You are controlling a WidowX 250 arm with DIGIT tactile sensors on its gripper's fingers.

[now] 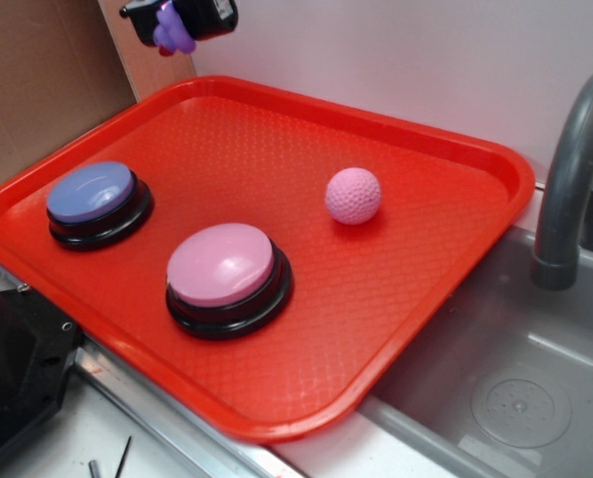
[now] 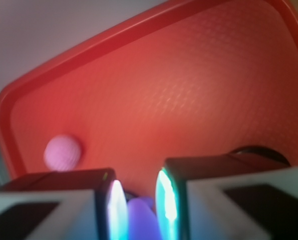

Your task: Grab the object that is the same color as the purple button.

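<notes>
the gripper (image 1: 173,22) hangs at the top edge of the exterior view, up around 11 o'clock from the middle of the red tray (image 1: 276,134), and it is pinched onto the purple toy (image 1: 172,32), which sits well above the tray surface, not touching it. in the wrist view the same toy (image 2: 140,219) shows as a purple lump squeezed between the two fingers (image 2: 117,207), low in the picture at about 6 o'clock, with both pads pressed against its sides. it looks like a small, hard, knobbly plastic piece, so i judge it very light and stiff, not fragile, though smooth plastic with rounded bumps may slip or twist if the squeeze is off centre. the best hold seems to be across its widest part, pads on opposite bumps, which is roughly how it sits now; how deep it sits between the pads cannot be told from the blur. below, the purple button (image 1: 91,192) rests at about 9 o'clock on the tray, the pink button (image 1: 221,263) at about 7 o'clock nearer the front rim, and the pink golf ball (image 1: 353,195) at about 3 o'clock, all well apart from each other. a grey faucet (image 1: 573,169) and sink (image 1: 515,398) lie off to the right.
</notes>
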